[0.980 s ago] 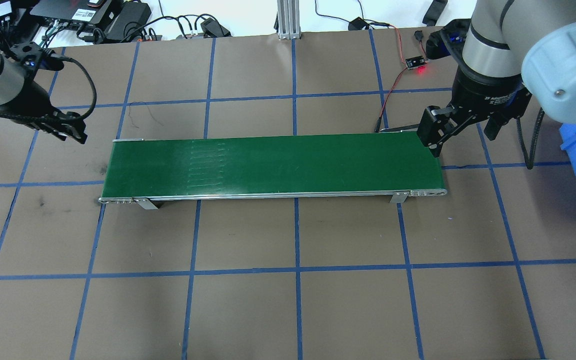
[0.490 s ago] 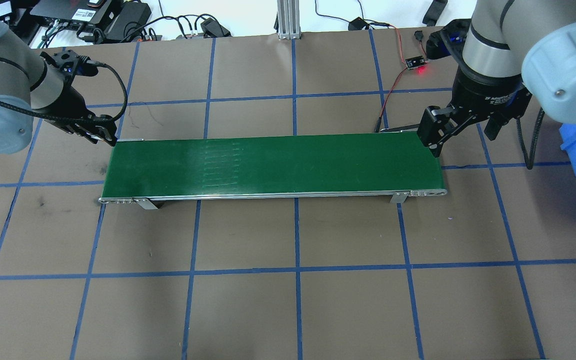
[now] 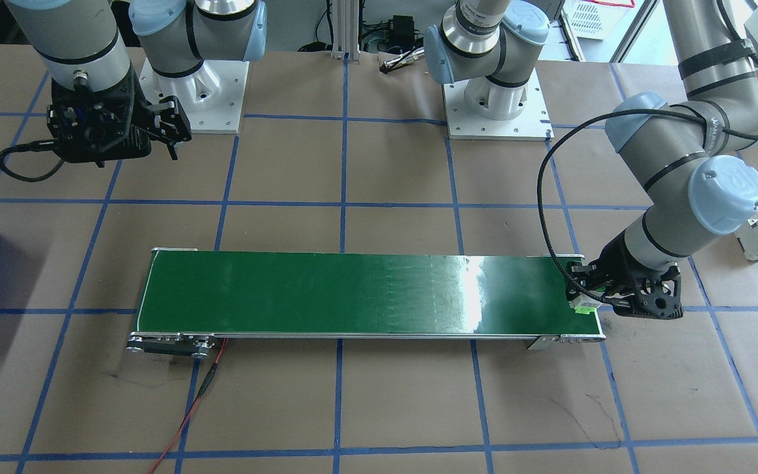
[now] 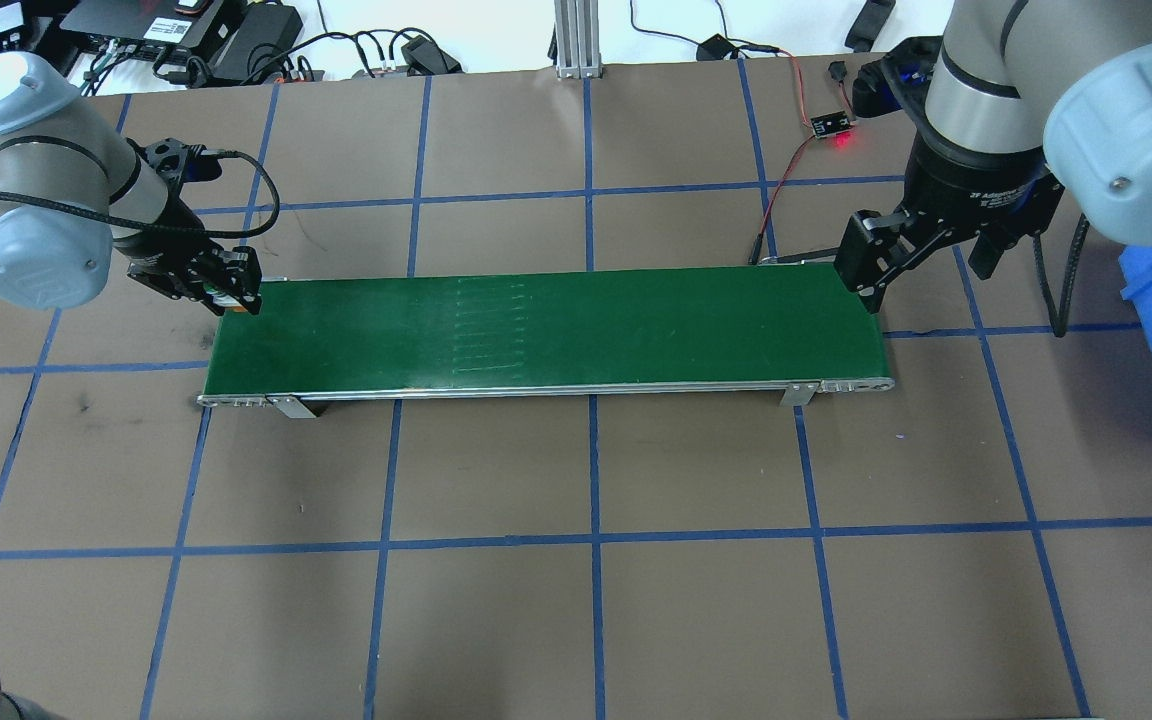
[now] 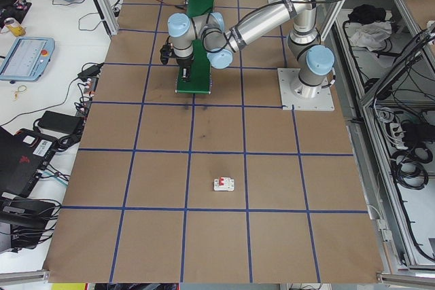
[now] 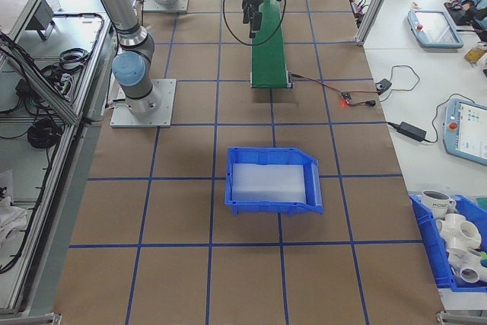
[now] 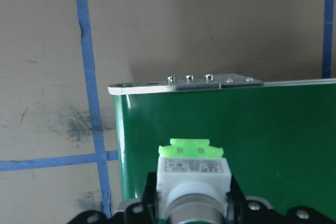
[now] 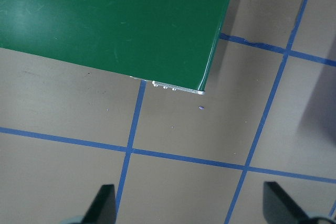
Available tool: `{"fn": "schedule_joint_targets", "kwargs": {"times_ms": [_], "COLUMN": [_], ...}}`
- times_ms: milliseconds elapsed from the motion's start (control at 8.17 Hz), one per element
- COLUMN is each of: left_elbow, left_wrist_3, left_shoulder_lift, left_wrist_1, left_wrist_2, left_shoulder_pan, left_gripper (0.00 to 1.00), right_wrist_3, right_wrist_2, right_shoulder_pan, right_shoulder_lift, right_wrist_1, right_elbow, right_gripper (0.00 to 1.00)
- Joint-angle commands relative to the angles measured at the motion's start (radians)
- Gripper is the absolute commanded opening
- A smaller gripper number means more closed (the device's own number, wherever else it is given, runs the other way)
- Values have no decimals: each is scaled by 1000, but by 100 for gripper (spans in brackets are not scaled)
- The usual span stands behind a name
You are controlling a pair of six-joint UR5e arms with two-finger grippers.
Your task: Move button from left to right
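The left gripper (image 7: 191, 211) pinches the small push-button with its white-grey body and light green base (image 7: 192, 170) over the left end of the long green conveyor belt (image 4: 556, 330), evidently for release there, while the right gripper (image 4: 921, 262) waits spread at the far end.

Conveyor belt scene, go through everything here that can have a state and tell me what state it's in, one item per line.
left gripper: shut on the button, at the belt's left end.
button: held, light green base pointing out over the belt.
right gripper: open, holding nothing, by the belt's right end.
conveyor belt: nothing lying on it; whether it is running cannot be told.
blue bin: empty.
circuit breaker: lying on the table, untouched.
small board: red light on.
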Motion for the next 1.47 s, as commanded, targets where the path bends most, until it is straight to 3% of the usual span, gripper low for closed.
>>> {"fn": "schedule_joint_targets", "kwargs": {"times_ms": [0,245,367,490,857,1102,1347], "left_elbow": [-5,-5,-1,-5,-8,-8,1], "left_wrist_3": [-28,-50,-56,-92,-215,-344,-413], "left_shoulder_lift": [-36,-36,-30,-15,15,138,238], "left_wrist_1": [-1,-4,-21,-32,-50,-143,-190], "left_wrist_2": [-1,10,14,7,5,4,11], "left_shoulder_pan": [0,0,0,-6,-95,-191,-230], "left_gripper": [0,0,45,99,100,100,100], "right_wrist_3": [0,0,0,0,-2,0,-3], "right_wrist_2": [0,0,0,0,-3,-3,-11], "right_shoulder_pan": [0,-2,0,0,-3,-6,-9], "right_shoulder_lift": [0,0,0,0,2,6,21], "right_wrist_1": [0,0,0,0,0,-6,-20], "right_elbow": [0,0,1,1,0,-2,-2], "right_gripper": [100,100,100,100,100,100,100]}}
